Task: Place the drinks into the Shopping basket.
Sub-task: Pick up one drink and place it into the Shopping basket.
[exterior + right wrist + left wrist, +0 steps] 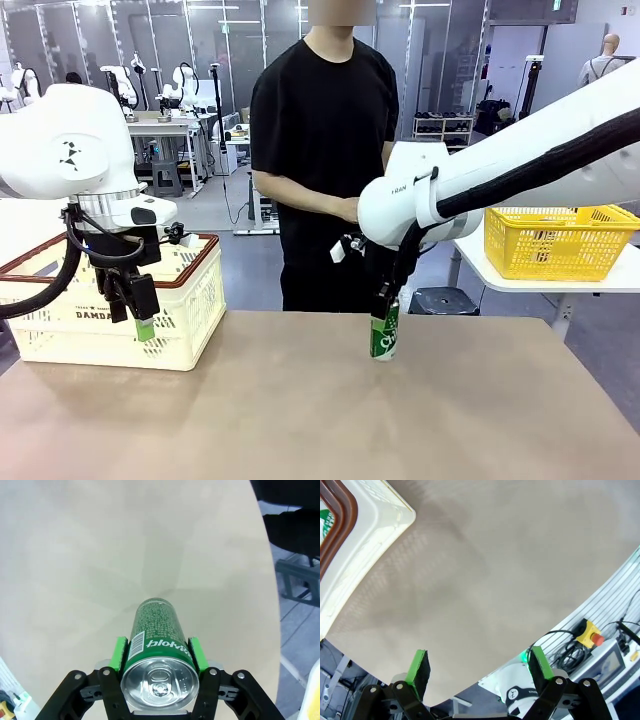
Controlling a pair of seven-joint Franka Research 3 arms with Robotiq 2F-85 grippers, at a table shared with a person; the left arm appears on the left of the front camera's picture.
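Observation:
A green drink can [386, 336] with white print stands upright near the table's far edge, right of the middle. My right gripper [384, 305] is shut on it from above. In the right wrist view the green pads [119, 653] press both sides of the can [156, 630], silver top toward the camera. Whether its base touches the table I cannot tell. The cream Shopping basket [60, 325], brown-rimmed and marked DAMDA, sits at the table's left. My left gripper [138, 318] hangs open just in front of it, holding nothing, fingers [419, 666] wide apart. Something green shows inside the basket's corner [365, 535].
A person in black [325, 140] stands at the far side behind the can, hands held together at the waist. A bright yellow mesh basket [555, 242] rests on a white side table at the right. The brown tabletop [300, 410] stretches wide between the basket and the can.

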